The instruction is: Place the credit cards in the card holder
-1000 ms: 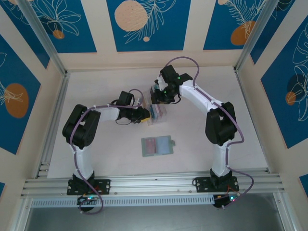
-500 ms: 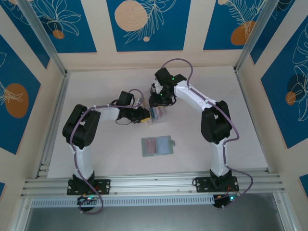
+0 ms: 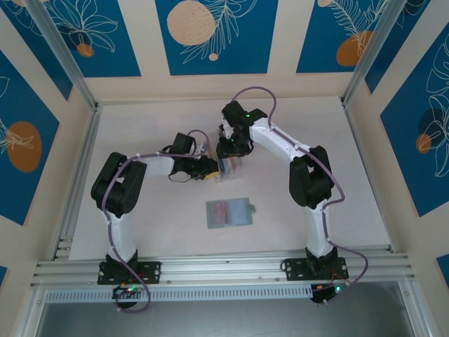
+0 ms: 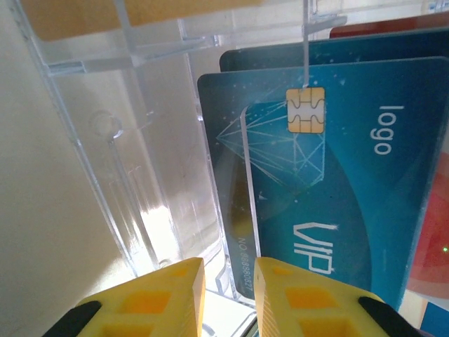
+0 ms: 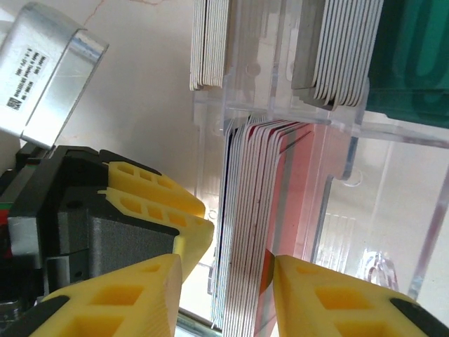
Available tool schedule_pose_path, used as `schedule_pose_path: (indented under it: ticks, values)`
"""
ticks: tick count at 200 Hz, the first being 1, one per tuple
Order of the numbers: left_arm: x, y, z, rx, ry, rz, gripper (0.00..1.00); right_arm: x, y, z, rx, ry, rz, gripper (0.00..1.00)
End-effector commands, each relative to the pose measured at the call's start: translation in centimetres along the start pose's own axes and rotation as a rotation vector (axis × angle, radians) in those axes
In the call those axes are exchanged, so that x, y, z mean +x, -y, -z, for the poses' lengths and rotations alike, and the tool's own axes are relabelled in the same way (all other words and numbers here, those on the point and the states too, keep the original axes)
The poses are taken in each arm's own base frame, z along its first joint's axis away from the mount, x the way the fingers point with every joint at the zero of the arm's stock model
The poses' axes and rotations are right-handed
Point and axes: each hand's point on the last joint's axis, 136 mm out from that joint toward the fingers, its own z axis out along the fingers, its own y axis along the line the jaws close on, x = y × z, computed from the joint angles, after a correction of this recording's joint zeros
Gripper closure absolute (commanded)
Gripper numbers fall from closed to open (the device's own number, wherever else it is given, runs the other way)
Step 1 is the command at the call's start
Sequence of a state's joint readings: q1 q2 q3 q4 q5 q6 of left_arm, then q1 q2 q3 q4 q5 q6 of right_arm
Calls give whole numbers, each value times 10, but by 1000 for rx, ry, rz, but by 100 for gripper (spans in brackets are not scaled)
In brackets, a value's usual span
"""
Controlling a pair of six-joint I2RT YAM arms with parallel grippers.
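The card holder [image 3: 229, 212] lies open and flat on the table, pink and light-blue pockets up, nearer than both grippers. The credit cards stand on edge in a clear slotted rack [image 3: 231, 167]. My left gripper [image 3: 212, 170] sits at the rack's left side; in the left wrist view its fingers [image 4: 229, 270] pinch the rack's clear wall [image 4: 161, 140] beside a teal credit card [image 4: 337, 182]. My right gripper [image 3: 226, 152] hangs over the rack, open. Its fingers [image 5: 224, 274] straddle a stack of credit cards [image 5: 245, 210] without touching it.
More grey and white card stacks [image 5: 210, 42] fill the rack's other slots. The left gripper's yellow fingers [image 5: 161, 207] press close to the rack's side in the right wrist view. Cream walls enclose the table [image 3: 154, 225], with an aluminium rail along the near edge.
The right arm has swung slightly left, its gripper staying over the rack. The left arm, the rack and the card holder have not moved.
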State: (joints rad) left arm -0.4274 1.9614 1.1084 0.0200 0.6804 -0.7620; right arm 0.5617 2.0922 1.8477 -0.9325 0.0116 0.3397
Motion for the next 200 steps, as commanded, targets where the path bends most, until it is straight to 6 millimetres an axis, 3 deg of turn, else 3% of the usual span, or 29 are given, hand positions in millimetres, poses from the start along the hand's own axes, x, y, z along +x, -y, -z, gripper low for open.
schedule_pose_path:
  ticks: [1,48,200]
  values:
    - [-2,4,-4,20,-9,-3,76,-2,-13,13,-94,6,-5,63]
    - [-1,2,-5,17,-11,0,76,-6,-9,26,-129,28,-25,67]
    - [-2,3,-6,18,-12,1,76,-7,-11,31,-192,34,-38,82]
